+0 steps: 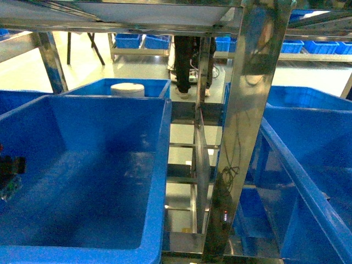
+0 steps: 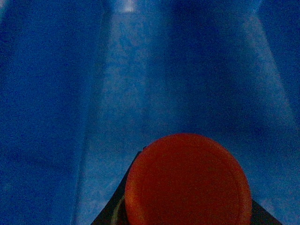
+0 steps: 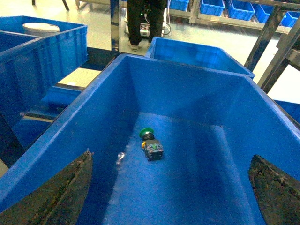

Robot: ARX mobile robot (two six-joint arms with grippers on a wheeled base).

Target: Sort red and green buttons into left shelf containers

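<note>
1. Left bin (image 1: 82, 165): bright blue, plain walls.
2. Button cap (image 2: 187, 183): red, over black body.
3. Right bin (image 3: 187, 93): same blue; button (image 3: 151, 144) inside, green cap, dark body.
4. Far tub lid (image 1: 127, 88): white.

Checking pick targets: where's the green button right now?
In the right wrist view, the green button lies on its side on the floor of a large blue bin, near the middle, ahead of the open right gripper. Nothing else is beside it.
</note>
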